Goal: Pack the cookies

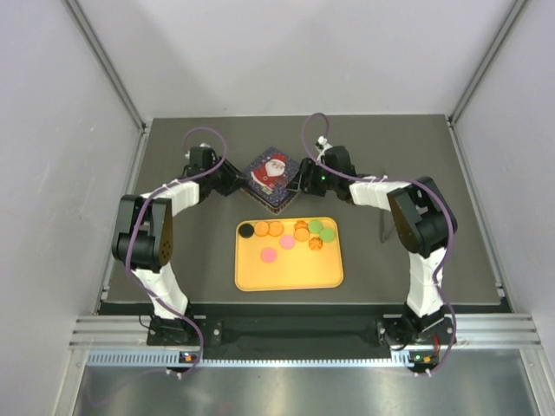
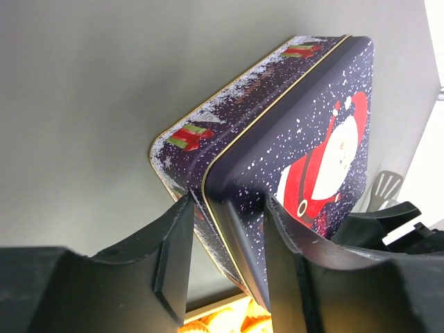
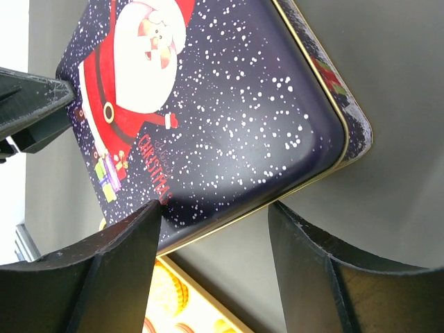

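Observation:
The cookies (image 1: 275, 229), mostly orange with pink, green and one black, lie on a yellow tray (image 1: 289, 276). Behind the tray sits a dark blue Santa tin (image 1: 271, 178) with its lid on. My left gripper (image 1: 234, 182) is at the tin's left corner. In the left wrist view the left gripper (image 2: 227, 201) is closed on the tin's rim (image 2: 277, 132), one finger on the side wall and one on the lid. My right gripper (image 1: 301, 180) is at the tin's right corner. It is open (image 3: 214, 207), one finger over the lid (image 3: 229, 118) and the other over the table.
The yellow tray's edge and orange cookies show below the tin in the left wrist view (image 2: 222, 322) and the right wrist view (image 3: 166, 295). The dark table mat (image 1: 416, 156) is walled by grey panels on the left, back and right.

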Controlling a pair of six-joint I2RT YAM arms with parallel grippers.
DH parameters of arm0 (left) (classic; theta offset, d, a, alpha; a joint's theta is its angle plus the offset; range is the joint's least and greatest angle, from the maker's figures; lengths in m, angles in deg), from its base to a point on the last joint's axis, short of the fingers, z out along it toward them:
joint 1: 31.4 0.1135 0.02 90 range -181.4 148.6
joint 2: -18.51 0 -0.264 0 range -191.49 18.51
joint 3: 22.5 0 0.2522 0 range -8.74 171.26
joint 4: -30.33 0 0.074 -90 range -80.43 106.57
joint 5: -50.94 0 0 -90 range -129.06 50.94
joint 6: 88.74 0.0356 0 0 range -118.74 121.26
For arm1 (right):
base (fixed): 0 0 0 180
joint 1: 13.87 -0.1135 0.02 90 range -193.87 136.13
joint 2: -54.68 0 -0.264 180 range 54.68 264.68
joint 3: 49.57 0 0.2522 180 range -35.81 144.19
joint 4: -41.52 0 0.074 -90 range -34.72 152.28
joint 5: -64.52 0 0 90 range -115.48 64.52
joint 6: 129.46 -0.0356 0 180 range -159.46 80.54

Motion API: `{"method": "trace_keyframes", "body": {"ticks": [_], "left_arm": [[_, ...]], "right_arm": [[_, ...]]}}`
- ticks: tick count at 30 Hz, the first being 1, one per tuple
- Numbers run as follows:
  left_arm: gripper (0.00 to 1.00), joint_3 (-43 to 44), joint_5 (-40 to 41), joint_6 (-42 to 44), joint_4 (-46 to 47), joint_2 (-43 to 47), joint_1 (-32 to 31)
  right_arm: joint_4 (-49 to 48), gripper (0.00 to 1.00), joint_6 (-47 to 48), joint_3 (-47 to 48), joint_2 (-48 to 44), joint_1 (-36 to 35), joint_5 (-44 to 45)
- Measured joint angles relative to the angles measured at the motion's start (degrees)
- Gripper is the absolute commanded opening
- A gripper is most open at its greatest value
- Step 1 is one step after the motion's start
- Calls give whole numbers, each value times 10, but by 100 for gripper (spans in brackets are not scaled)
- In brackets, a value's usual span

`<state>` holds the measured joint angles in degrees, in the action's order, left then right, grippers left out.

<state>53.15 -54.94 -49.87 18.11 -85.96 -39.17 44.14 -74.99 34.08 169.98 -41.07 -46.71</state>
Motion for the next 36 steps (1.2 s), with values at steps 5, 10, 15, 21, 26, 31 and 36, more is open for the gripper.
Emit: {"method": "trace_keyframes", "body": {"ticks": [5,10,15,21,26,31,36], "left_arm": [[22,-14,-1,-6,29,1,1],[10,-21,1,-7,44,1,1],[0,-24,3,-8,51,0,1],[0,-31,8,-8,61,1,-1],[0,-39,31,-6,61,14,-9],[0,-27,63,31,-2,42,-17],[0,-4,81,74,-87,64,-22]], "right_arm": [[3,61,0,4,2,0,-1],[2,59,-1,4,3,0,-2],[3,57,-1,4,3,0,-2],[3,57,-3,4,3,2,-3],[5,57,-3,4,3,4,-5],[7,57,-2,4,2,5,-10],[12,58,-1,4,2,6,-14]]}}
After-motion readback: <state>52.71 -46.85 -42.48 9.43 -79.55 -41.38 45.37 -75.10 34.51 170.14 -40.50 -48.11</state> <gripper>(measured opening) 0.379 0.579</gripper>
